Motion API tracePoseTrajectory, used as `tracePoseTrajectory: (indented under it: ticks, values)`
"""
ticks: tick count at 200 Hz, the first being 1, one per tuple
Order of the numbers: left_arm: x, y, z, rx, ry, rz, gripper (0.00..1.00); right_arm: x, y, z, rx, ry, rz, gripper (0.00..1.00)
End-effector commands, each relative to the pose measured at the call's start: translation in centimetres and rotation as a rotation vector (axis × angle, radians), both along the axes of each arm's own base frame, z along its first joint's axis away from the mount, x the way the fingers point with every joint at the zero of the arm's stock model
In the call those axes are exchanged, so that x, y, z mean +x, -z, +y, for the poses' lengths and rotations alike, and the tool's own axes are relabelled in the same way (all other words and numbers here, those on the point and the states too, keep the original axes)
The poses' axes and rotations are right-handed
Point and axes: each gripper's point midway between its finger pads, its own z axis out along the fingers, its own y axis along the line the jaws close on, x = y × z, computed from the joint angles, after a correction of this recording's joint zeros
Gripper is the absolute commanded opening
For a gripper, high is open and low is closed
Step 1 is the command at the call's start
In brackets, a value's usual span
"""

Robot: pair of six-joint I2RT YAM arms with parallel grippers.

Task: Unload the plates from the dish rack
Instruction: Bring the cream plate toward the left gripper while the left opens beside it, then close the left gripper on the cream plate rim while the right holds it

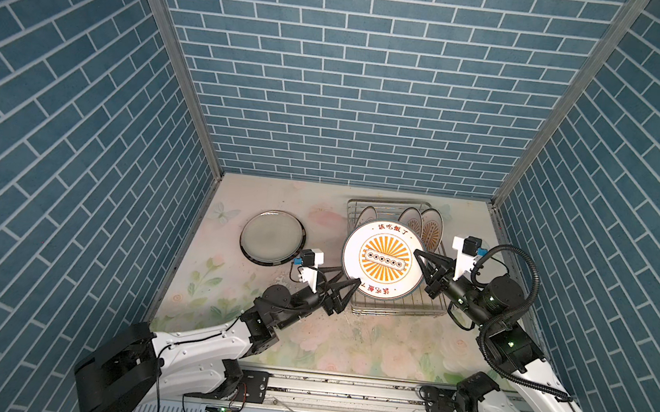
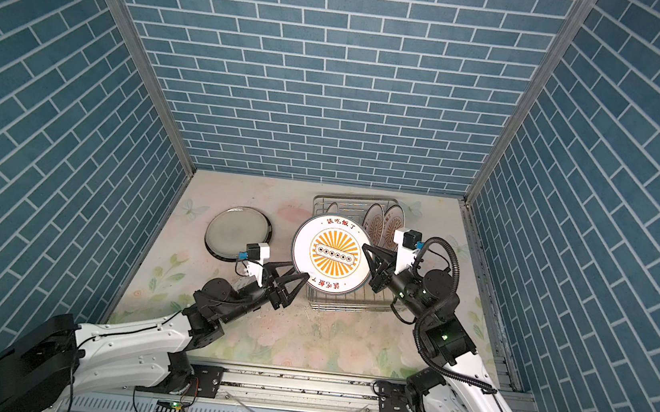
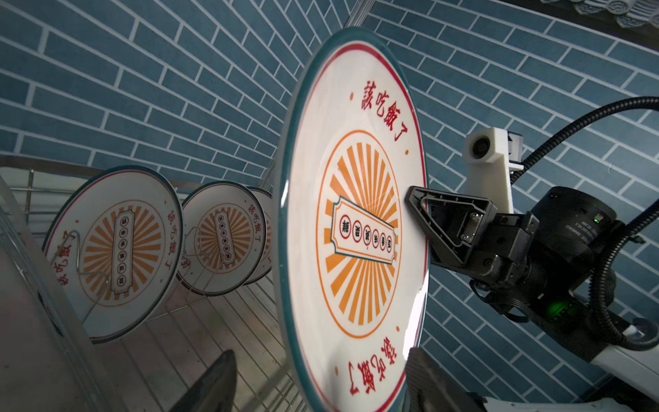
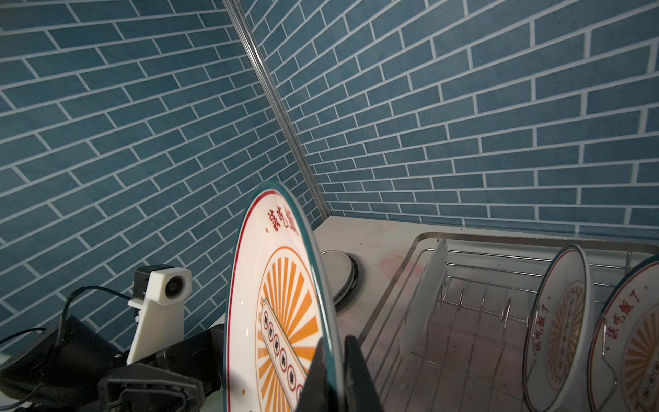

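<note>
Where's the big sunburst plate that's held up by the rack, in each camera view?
Both top views: held plate, centre-right, overlapping the dish rack.
Left wrist: large, in the middle.
Right wrist: lower middle, nearly edge-on.
Shared landmark: the dish rack's wire floor, seen in all four.

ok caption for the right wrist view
Right gripper pinching the rim of a sunburst plate, dish rack beyond.

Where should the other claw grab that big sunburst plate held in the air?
Probably the thin rim of the sunburst plate, on the side opposite the right claw pinching it. The plate is tilted on edge, so the left claw should come from the left, jaws straddling the rim.
</note>
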Motion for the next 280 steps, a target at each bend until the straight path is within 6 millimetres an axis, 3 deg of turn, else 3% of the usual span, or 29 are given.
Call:
tracePoseTrajectory:
  ticks: [1,15,48,80,156,261,280]
  values:
    - [0.0,-1.5,-0.4,-0.054,0.010,-0.012,0.60,-0.5,-2.4,-0.1,0.092,-0.020,-0.055,0.04]
    - [0.1,-1.6,-0.2,-0.063,0.000,-0.010,0.49,-0.4,-2.3,-0.1,0.086,-0.016,-0.053,0.04]
    - [0.2,-1.5,-0.5,-0.064,0.003,-0.002,0.46,-0.5,-2.2,0.0,0.083,-0.020,-0.055,0.04]
    - [0.4,-1.6,-0.9,-0.069,0.009,0.003,0.32,-0.4,-1.9,-0.2,0.073,-0.009,-0.059,0.04]
    - [1.3,-1.5,-0.5,-0.084,-0.044,0.022,0.37,-0.6,-1.4,0.3,0.073,-0.039,-0.062,0.04]
    - [1.5,-1.3,-1.2,-0.071,-0.029,0.048,0.00,0.0,-0.6,1.2,0.057,-0.067,-0.044,0.05]
    - [1.6,-1.1,-1.4,-0.064,-0.029,0.055,0.00,0.2,-0.4,1.3,0.054,-0.067,-0.039,0.07]
